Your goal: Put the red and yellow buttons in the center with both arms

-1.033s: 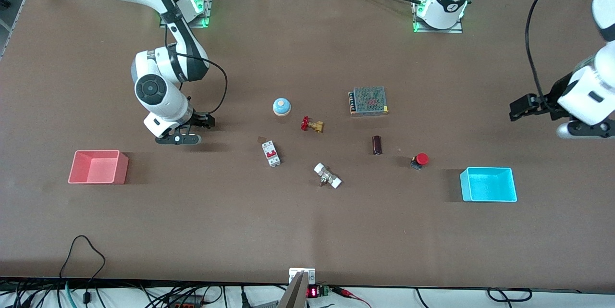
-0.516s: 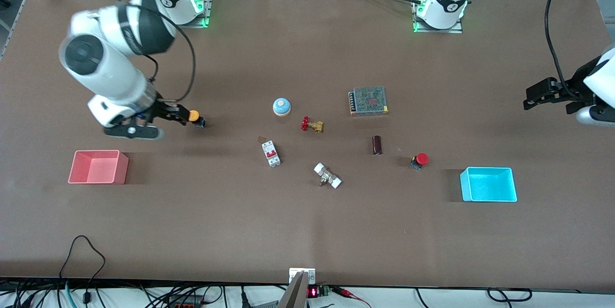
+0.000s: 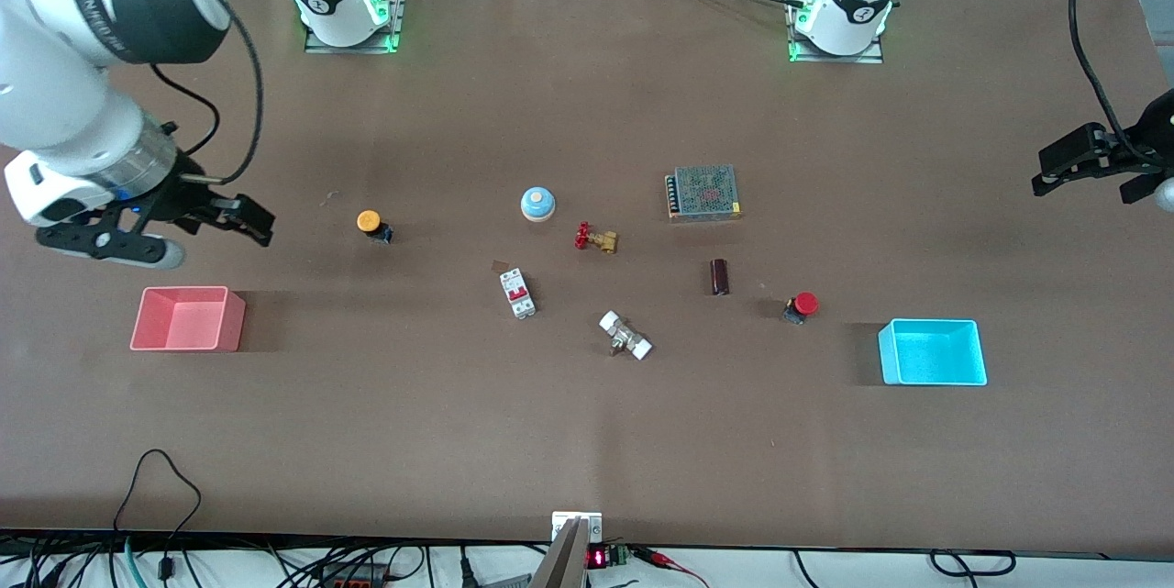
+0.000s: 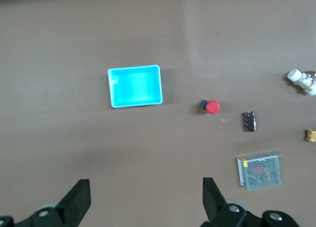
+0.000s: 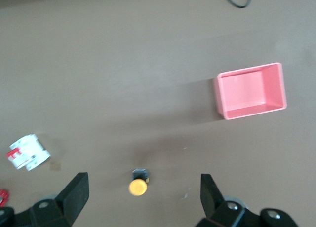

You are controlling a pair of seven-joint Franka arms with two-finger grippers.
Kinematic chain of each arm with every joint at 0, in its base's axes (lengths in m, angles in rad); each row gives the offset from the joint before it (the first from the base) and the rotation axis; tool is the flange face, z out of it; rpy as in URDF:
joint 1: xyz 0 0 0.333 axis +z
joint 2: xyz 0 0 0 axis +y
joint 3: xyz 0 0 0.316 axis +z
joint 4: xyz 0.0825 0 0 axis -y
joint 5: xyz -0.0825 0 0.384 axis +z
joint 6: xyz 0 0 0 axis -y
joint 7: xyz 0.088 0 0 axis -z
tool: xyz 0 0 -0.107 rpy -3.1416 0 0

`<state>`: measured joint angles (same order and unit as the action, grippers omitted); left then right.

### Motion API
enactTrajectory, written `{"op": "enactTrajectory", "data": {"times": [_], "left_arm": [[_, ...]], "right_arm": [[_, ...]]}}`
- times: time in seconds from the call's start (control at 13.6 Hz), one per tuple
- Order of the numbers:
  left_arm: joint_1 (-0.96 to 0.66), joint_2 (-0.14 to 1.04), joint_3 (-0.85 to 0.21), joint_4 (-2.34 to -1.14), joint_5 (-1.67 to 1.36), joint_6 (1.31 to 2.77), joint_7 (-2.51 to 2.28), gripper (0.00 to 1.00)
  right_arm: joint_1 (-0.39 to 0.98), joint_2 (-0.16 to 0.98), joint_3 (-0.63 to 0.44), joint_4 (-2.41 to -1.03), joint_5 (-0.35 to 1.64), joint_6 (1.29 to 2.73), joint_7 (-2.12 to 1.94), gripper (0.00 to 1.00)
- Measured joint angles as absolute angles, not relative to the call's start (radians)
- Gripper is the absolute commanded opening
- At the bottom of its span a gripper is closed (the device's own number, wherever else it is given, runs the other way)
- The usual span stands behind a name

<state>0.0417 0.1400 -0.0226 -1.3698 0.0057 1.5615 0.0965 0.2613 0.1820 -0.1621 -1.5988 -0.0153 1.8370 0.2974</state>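
The orange-yellow button point(image 3: 369, 222) lies on the brown tabletop point(image 3: 587, 423), apart from my right gripper point(image 3: 249, 221). That gripper is open and empty, up over bare table toward the right arm's end. In the right wrist view the yellow button point(image 5: 138, 186) shows below the wide-open right gripper point(image 5: 143, 197). The red button point(image 3: 804, 304) lies beside the cyan bin point(image 3: 933, 351); it also shows in the left wrist view point(image 4: 212, 107). My left gripper point(image 3: 1053, 168) is open and empty, up over the left arm's end of the table; the left wrist view also shows it point(image 4: 145, 200).
A pink bin point(image 3: 187, 318) stands near the right arm's end. In the middle lie a light-blue dome point(image 3: 537, 203), a red-handled brass valve point(image 3: 594, 238), a white breaker point(image 3: 517, 293), a white-capped fitting point(image 3: 625, 336), a dark cylinder point(image 3: 720, 276) and a mesh power supply point(image 3: 703, 192).
My right gripper has let go of the yellow button, risen and drawn back toward the right arm's end. My left gripper has drawn back toward the left arm's end. The red button has not moved.
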Motion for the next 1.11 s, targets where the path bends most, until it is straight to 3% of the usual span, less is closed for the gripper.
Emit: {"op": "enactTrajectory", "data": {"times": [0.37, 0.66, 1.11], "left_arm": [[0.041, 0.065, -0.041, -1.472, 0.015, 1.63, 0.069, 1.0], [0.041, 0.051, -0.042, -1.469, 0.016, 1.629, 0.052, 1.0], [0.039, 0.042, -0.044, -1.463, 0.016, 1.601, 0.049, 1.0]], "right_arm": [[0.068, 0.187, -0.164, -1.576, 0.016, 1.798, 0.018, 1.0], [0.073, 0.136, -0.146, -1.543, 0.018, 1.637, 0.011, 1.0], [0.075, 0.018, -0.144, -1.649, 0.015, 1.623, -0.017, 1.0]]}}
